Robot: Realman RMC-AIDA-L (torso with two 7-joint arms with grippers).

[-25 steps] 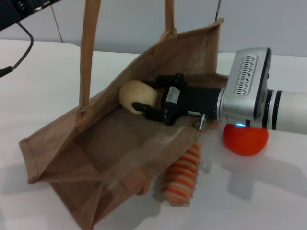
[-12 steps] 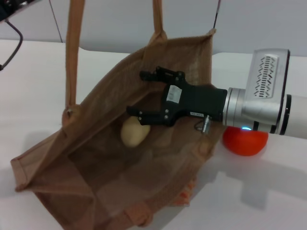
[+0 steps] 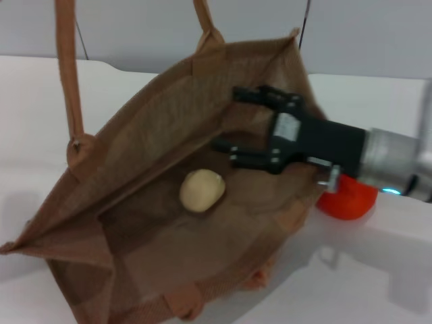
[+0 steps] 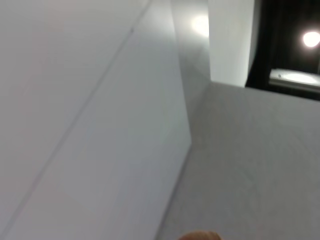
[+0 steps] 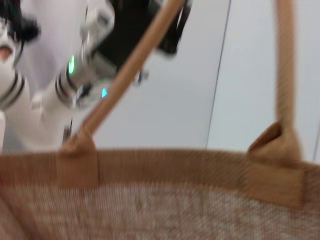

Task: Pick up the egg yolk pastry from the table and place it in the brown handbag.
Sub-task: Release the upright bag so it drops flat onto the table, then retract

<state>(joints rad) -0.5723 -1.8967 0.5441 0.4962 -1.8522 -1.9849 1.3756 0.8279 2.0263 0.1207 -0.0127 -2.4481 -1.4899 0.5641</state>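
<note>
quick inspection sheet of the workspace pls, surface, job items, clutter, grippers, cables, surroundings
surface: white table, matte.
job's things: small pale cream round egg yolk pastry lies loose inside the tan-brown woven jute handbag, on its lower wall; bag mouth is held open by its raised handles.
clutter: red-orange ball beside the bag, partly hidden by the right arm.
grippers: right gripper inside the bag mouth, jaws open and empty, apart from the pastry; left gripper up at the handles, seen from the right wrist view.
cables: none seen on the table.
surroundings: pale grey wall panels.
</note>
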